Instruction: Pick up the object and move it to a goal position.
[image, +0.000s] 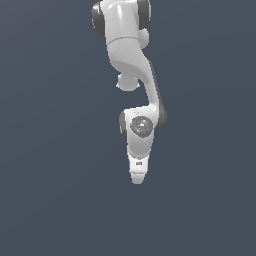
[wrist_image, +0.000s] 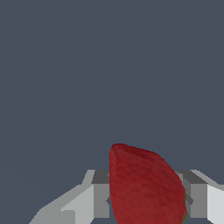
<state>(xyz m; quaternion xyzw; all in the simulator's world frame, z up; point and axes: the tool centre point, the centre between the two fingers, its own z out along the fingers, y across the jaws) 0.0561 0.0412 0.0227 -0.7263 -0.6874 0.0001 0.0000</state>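
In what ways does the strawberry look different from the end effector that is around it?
The strawberry is dark red; the end effector is white and grey. The strawberry has a rounded, dimpled skin that tapers to a blunt tip; the end effector's fingers are flat and angular. In the wrist view the strawberry sits between the two fingers, one on each side. In the exterior view only the end effector shows; the strawberry cannot be seen.

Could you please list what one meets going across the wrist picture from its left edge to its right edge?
One grey finger → the dark-red strawberry, sitting between the fingers → the other grey finger.
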